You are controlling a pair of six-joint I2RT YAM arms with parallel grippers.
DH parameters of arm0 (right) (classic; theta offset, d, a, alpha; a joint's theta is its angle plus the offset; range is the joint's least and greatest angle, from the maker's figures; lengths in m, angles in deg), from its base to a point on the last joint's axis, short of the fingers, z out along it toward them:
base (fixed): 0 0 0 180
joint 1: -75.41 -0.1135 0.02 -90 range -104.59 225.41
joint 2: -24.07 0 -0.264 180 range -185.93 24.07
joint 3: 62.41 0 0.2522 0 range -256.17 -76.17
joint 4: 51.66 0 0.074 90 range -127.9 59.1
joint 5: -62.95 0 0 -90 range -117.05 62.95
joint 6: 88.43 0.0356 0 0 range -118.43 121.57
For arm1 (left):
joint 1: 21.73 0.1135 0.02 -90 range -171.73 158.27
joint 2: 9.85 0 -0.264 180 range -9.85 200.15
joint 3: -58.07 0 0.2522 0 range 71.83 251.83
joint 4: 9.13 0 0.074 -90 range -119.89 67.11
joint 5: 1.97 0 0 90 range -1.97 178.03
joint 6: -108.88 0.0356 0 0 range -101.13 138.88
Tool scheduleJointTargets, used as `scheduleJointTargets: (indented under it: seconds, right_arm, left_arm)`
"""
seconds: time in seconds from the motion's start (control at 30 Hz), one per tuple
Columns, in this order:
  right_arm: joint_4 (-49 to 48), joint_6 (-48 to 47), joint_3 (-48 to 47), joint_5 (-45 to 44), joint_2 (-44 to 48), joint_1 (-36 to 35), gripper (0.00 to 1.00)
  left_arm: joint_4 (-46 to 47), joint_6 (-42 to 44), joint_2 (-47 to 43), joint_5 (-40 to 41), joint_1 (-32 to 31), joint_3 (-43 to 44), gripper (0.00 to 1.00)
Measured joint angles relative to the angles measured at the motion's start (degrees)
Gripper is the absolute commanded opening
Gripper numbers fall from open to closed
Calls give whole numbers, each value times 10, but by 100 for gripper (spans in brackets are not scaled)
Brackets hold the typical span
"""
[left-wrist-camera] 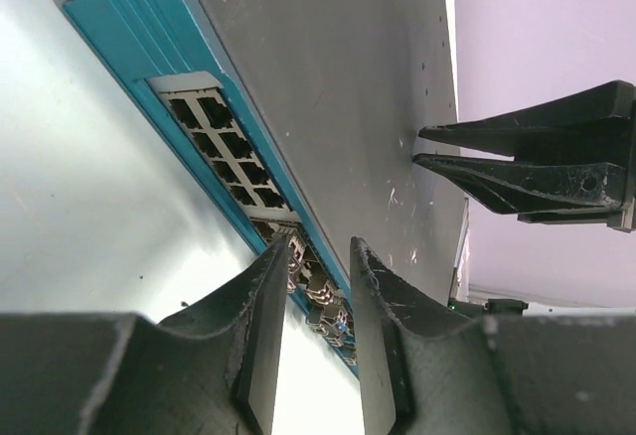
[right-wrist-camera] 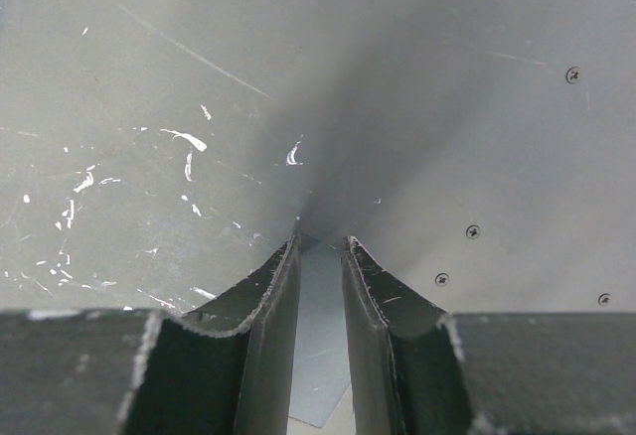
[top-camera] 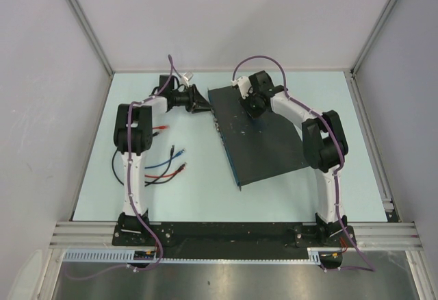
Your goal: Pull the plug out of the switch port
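The switch (top-camera: 263, 132) is a flat black box lying at an angle in mid-table. In the left wrist view its blue edge (left-wrist-camera: 129, 43) carries a row of sockets (left-wrist-camera: 224, 137). My left gripper (top-camera: 204, 101) is open at the far end of that edge. Its fingertips (left-wrist-camera: 273, 261) straddle the socket row, and small pale plug-like parts (left-wrist-camera: 320, 291) show between them, too blurred to name. My right gripper (top-camera: 250, 103) rests tips-down on the switch top (right-wrist-camera: 199, 87), its jaws a narrow gap apart and holding nothing. It also shows in the left wrist view (left-wrist-camera: 417, 147).
Several loose cables with red and blue plugs (top-camera: 164, 165) lie on the table left of the switch, beside the left arm. Aluminium frame posts and grey walls close in the table on the left, right and back.
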Motion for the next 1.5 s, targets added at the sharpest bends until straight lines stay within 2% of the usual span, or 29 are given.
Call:
scheduleJointTargets:
  seconds: [0.6, 1.5]
  right_arm:
    - [0, -4, 0, -11, 0, -4, 29]
    - [0, -4, 1, -21, 0, -8, 29]
  left_arm:
    - [-71, 34, 12, 17, -2, 36, 36]
    - [-71, 29, 33, 3, -3, 48, 26]
